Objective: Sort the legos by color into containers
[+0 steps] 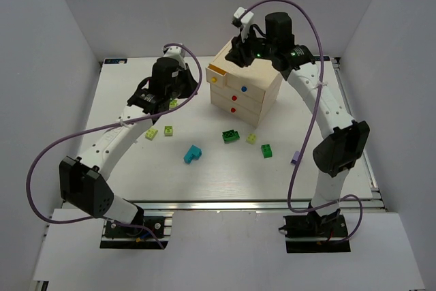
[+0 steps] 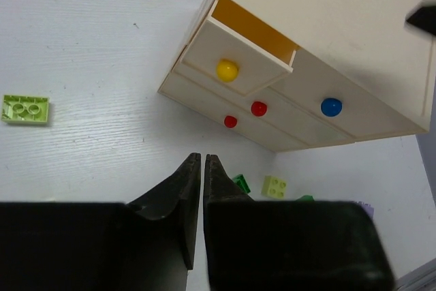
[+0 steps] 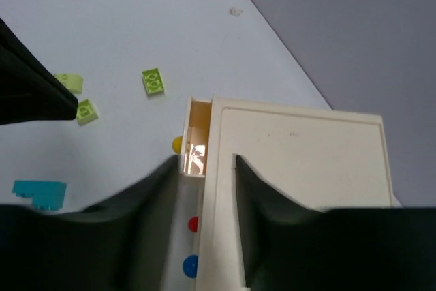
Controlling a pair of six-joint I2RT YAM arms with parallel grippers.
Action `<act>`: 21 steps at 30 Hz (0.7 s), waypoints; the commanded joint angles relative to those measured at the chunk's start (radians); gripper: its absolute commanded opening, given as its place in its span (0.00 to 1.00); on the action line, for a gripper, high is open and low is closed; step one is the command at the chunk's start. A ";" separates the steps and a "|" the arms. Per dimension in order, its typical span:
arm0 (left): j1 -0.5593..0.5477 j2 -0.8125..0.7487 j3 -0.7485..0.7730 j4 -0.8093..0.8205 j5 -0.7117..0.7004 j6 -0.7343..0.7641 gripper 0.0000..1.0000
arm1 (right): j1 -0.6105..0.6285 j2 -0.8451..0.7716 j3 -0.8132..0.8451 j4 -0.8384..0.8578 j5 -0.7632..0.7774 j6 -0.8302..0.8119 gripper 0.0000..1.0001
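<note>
Hovering at the chest's [image 1: 252, 83] nine o'clock, left hand [image 2: 204, 160] is pressed together; right hand [image 3: 204, 163] is spread over its top. Legos [image 1: 230, 135] lie at six o'clock; best to spread, then pinch a lime one [image 2: 25, 109] squarely.

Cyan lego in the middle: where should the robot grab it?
Come straight down from above and pinch the cyan lego across its flat side walls. It lies alone on the table, with free space on both sides, and its top looks stepped, so that is uneven to squeeze.
</note>
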 commanded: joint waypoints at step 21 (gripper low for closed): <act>0.014 0.094 -0.006 0.130 0.159 -0.087 0.33 | 0.098 0.028 -0.006 0.089 0.180 0.069 0.22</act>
